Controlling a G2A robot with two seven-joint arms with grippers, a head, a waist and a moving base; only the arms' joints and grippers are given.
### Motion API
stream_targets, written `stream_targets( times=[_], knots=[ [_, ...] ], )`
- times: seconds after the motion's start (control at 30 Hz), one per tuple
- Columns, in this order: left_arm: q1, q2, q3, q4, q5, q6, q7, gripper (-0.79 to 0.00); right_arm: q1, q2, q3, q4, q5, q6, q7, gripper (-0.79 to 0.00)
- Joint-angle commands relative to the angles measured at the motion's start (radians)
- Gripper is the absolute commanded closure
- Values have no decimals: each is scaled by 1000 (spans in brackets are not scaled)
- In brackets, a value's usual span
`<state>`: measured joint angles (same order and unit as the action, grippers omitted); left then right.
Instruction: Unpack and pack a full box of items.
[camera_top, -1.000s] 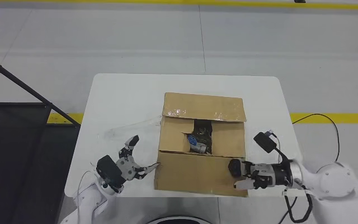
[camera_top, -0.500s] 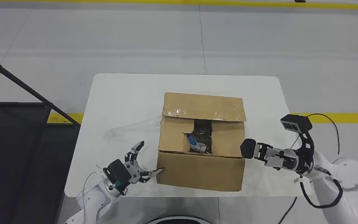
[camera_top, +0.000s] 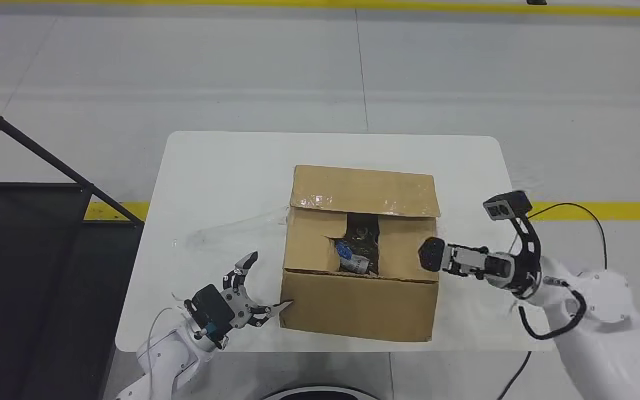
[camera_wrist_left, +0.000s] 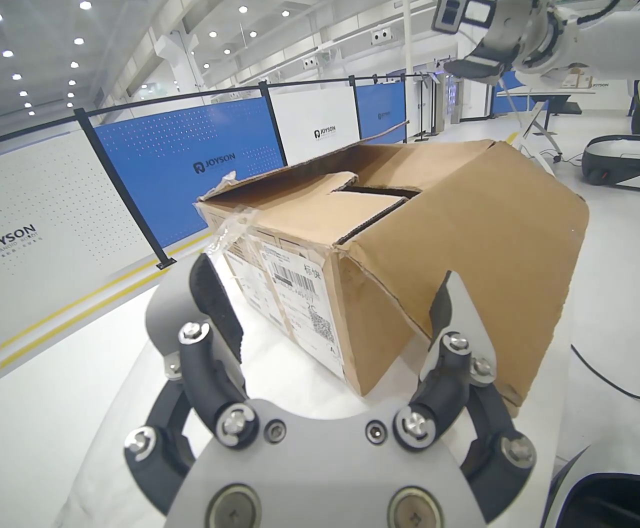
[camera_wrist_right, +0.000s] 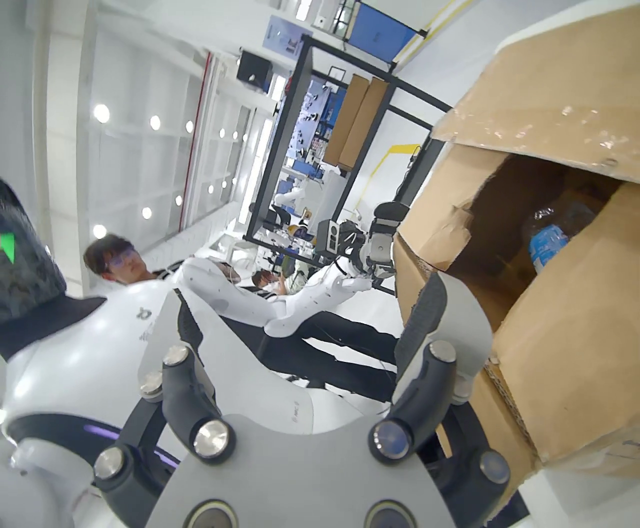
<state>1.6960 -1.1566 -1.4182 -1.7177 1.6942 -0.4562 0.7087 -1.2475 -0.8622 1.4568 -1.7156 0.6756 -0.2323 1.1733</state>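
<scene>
- The box (camera_top: 360, 250) stands in the middle of the table (camera_top: 220, 200), its flaps partly open, with a bottle (camera_wrist_right: 547, 237) inside.
- The left gripper (camera_top: 268, 282) is spread wide just beside the box's near left corner.
- The right gripper (camera_top: 432, 253) is spread wide at the box's right side.

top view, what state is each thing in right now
cardboard box, upright on the table, top flaps partly open, gap in the middle
bottle, inside the box, seen through the gap
left claw, open, at the box's near corner
right claw, open, at the box's side
</scene>
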Motion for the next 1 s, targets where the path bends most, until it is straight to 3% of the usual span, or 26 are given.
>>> stream_targets(
  times=[0.0, 0.13, 0.4, 0.97],
  knots=[
    [0, 0, 0, 0, 0, 0, 0, -785, 38, -2, -26, 35, -4, 91, -10, -785],
    [0, 0, 0, 0, 0, 0, 0, -785, 109, -9, -73, 102, -20, 184, -27, -785],
    [0, 0, 0, 0, 0, 0, 0, -785, 210, -26, -147, 202, -44, 261, -79, -785],
    [0, 0, 0, 0, 0, 0, 0, -785, 373, -85, -229, 313, 16, 125, -366, -785]
  ],
)
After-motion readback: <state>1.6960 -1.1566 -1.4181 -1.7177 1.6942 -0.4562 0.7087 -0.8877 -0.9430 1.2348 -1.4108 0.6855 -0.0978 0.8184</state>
